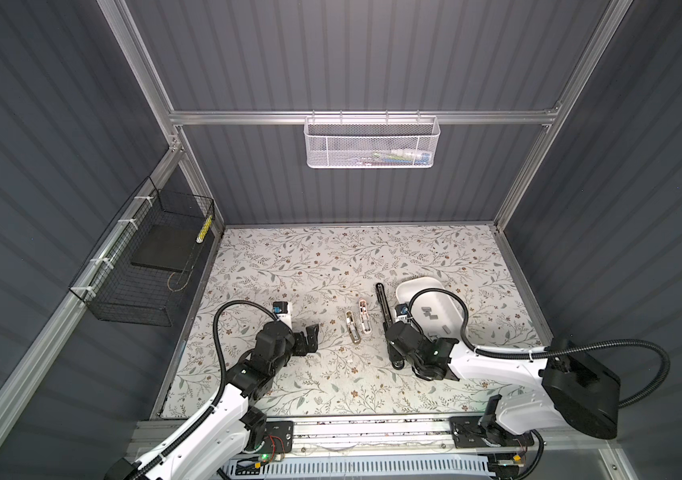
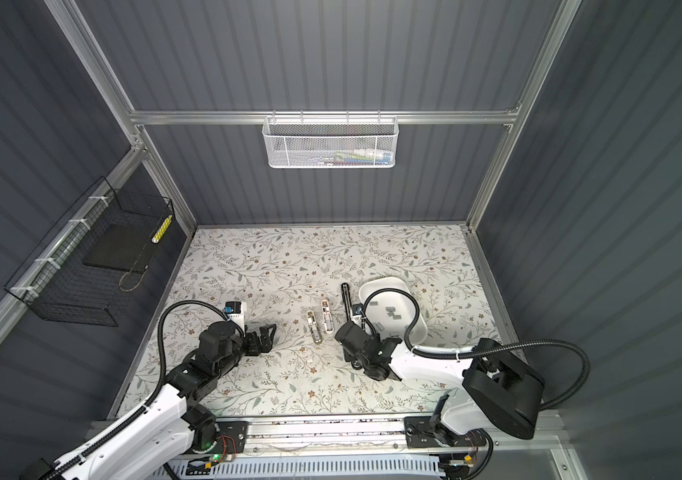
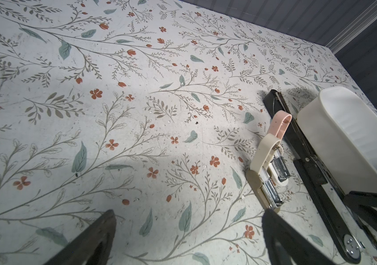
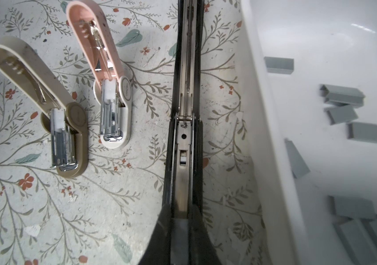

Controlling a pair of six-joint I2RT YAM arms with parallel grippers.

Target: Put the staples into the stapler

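Over on the left, the left claw (image 1: 311, 337) hangs just above the floral-patterned worktop (image 1: 289, 266), its black fingers (image 3: 95, 236) spread wide with nothing between them. Moving across, a small olive-and-cream plastic stapler (image 1: 353, 329) lies flipped open. Just beside it sits a small pink-and-white plastic stapler (image 1: 364, 318), open too. Next comes the long black metal stapler (image 1: 381, 305), opened out flat, its silver channel (image 4: 184, 137) facing up. The right claw (image 4: 180, 214) sits directly over the near end of that channel. It is pressed almost together, pinching what looks like one short grey staple strip (image 4: 180, 230). Right beside the black stapler, the white rounded plastic tray (image 1: 407, 286) holds the rest of the grey metal staples (image 1: 429, 311), scattered loose across its floor.
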